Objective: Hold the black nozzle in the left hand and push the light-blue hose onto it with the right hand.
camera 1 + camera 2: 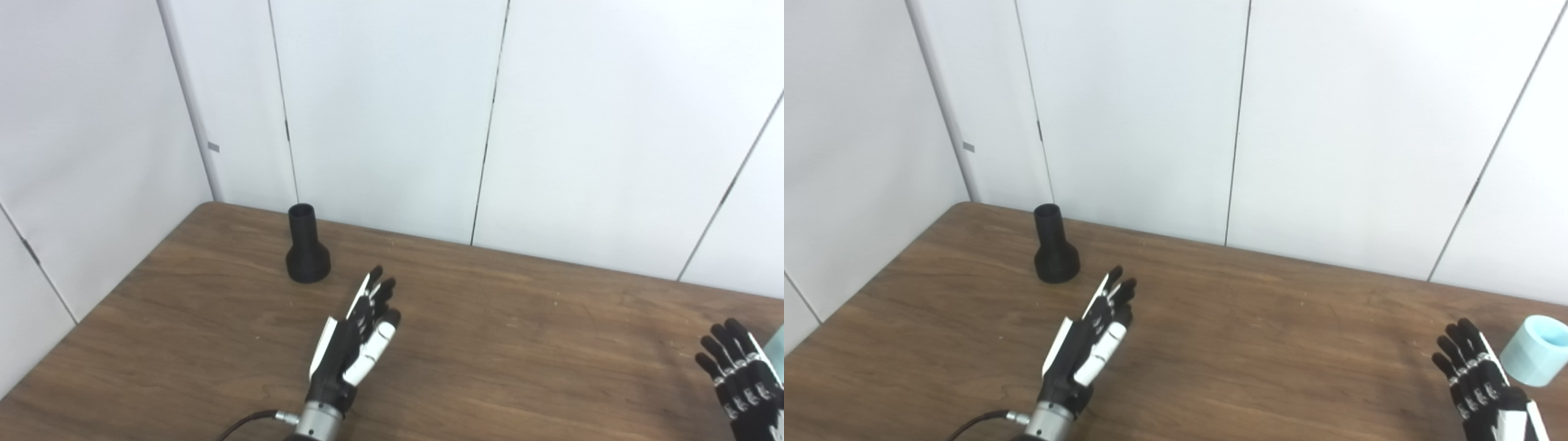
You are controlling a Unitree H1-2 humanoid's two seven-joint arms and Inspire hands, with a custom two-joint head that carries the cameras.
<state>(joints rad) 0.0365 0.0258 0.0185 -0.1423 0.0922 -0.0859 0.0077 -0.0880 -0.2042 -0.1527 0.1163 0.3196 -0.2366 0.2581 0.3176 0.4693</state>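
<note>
Left hand (pixel 1087 343) nearest camera, well above tabletop (pixel 1249 343), fingers straight and spread, holding nothing. Black nozzle (pixel 1053 246) stands upright beyond it toward far left corner, wide base down, near but apart from fingertips. Right hand (pixel 1479 380) at lower right edge, fingers extended, empty too. Light-blue hose (pixel 1534 350) (short piece, open end up) stands just beside it, no contact visible. Step in hand: reach, nothing grasped yet. Next move likely needs left hand forward to wrap nozzle neck, right hand shifting right to close around hose.
</note>
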